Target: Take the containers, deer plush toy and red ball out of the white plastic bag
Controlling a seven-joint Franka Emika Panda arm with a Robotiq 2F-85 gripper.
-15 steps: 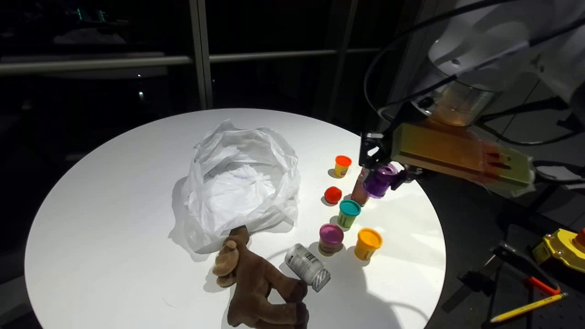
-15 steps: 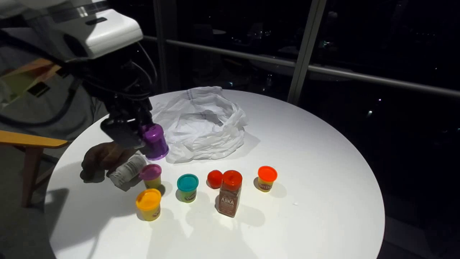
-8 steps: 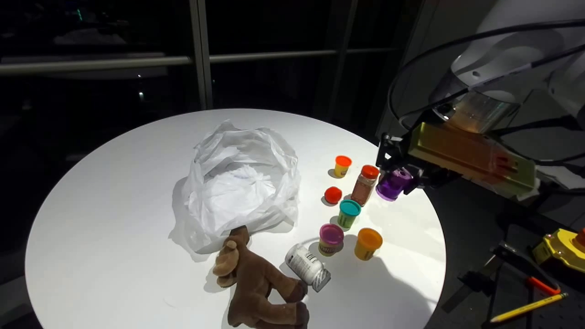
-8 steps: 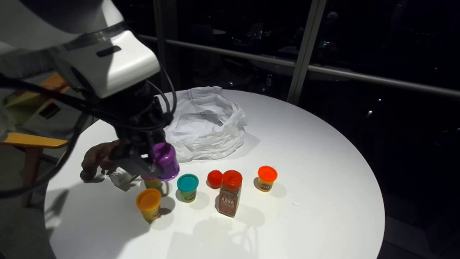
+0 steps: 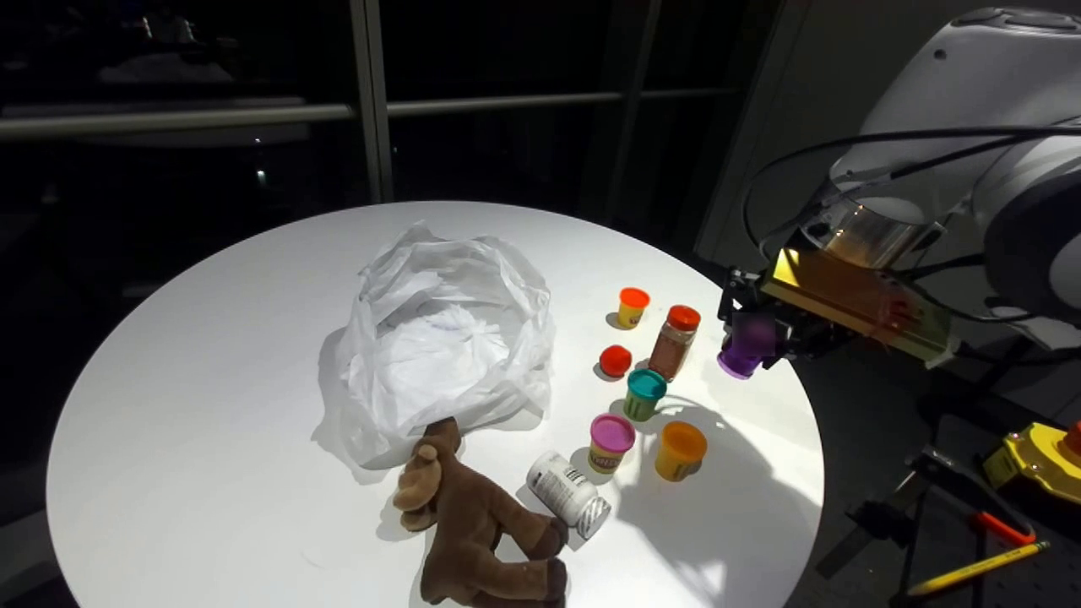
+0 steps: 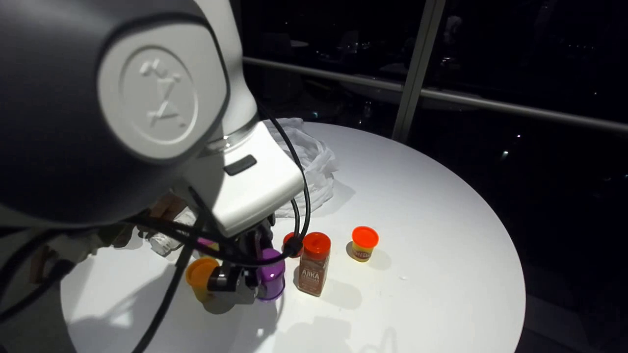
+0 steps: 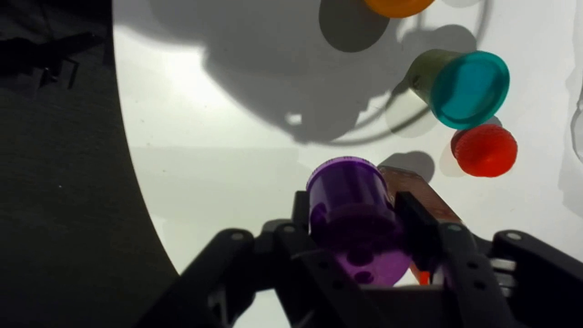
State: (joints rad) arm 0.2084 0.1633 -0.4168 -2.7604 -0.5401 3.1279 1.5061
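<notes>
Spice jar (image 6: 314, 264): the front label reads "AJIKA" in light capitals; a smaller line beneath is too blurred to confirm. Red-orange-lidded tub (image 6: 364, 244): the label on the yellow wall carries soft-focus brand lettering that appears to read "Play-Doh". Arm joint cover (image 6: 164, 93): a raised angular emblem stands inside a ring. Magenta-lidded tub (image 5: 611, 443): dark label lettering, illegible. Teal-lidded tub (image 5: 645, 395): dark label marking, illegible. Orange tub (image 5: 680, 452): part of a label, illegible. White bottle (image 5: 566, 492): dark print along the side, too small to read. Purple container (image 7: 348, 191): tiny rim marks, indecipherable.
</notes>
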